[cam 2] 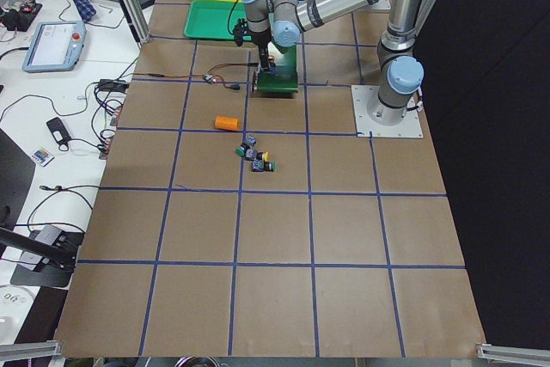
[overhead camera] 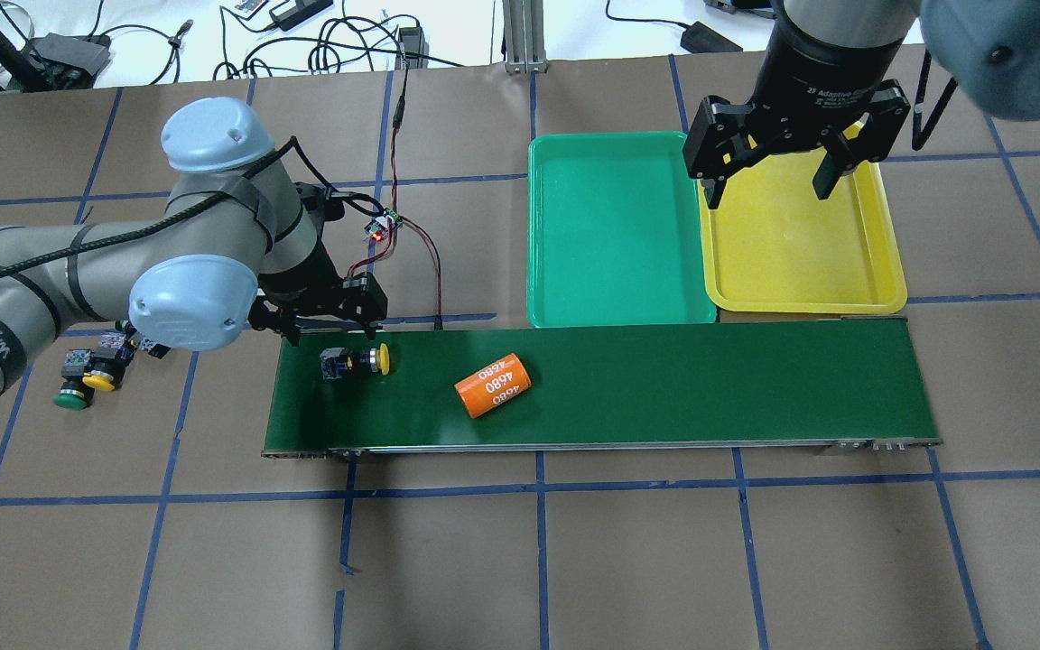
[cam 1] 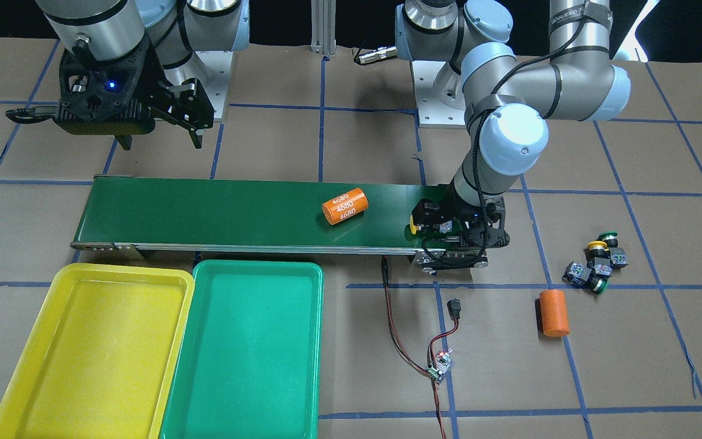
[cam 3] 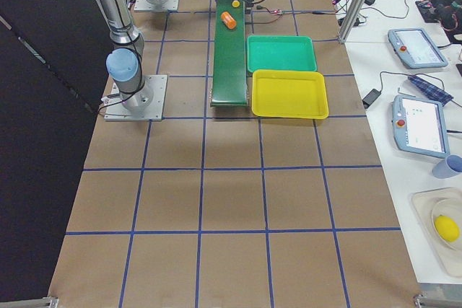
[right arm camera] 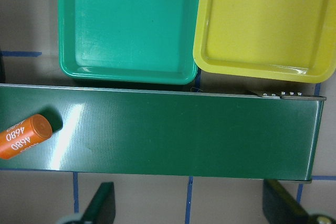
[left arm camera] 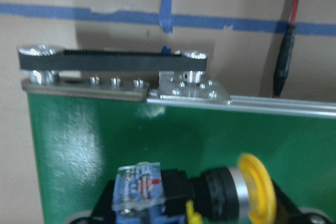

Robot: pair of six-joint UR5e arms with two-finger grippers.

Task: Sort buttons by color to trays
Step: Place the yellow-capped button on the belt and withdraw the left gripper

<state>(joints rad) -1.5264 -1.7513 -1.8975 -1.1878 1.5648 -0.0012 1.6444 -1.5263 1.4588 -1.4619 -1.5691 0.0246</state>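
We see the left gripper (overhead camera: 332, 329) low over one end of the long dark-green conveyor belt (overhead camera: 710, 379). Its fingers are spread wide and straddle a yellow-capped push-button switch (overhead camera: 359, 360) that lies on its side on the belt; we cannot tell whether either finger touches it. An orange cylinder marked "4680" (overhead camera: 493, 385) lies further along the belt. The other three push-button switches (cam 1: 595, 262), one yellow and two green, cluster on the brown table (overhead camera: 628, 560) off that belt end, near a plain orange cylinder (cam 1: 553, 312). The right gripper (overhead camera: 768, 188) hangs high near the belt's other end, wide open and holding nothing. The shallow yellow plastic tray (overhead camera: 800, 262) and the shallow green plastic tray (overhead camera: 615, 226) sit side by side against the belt.
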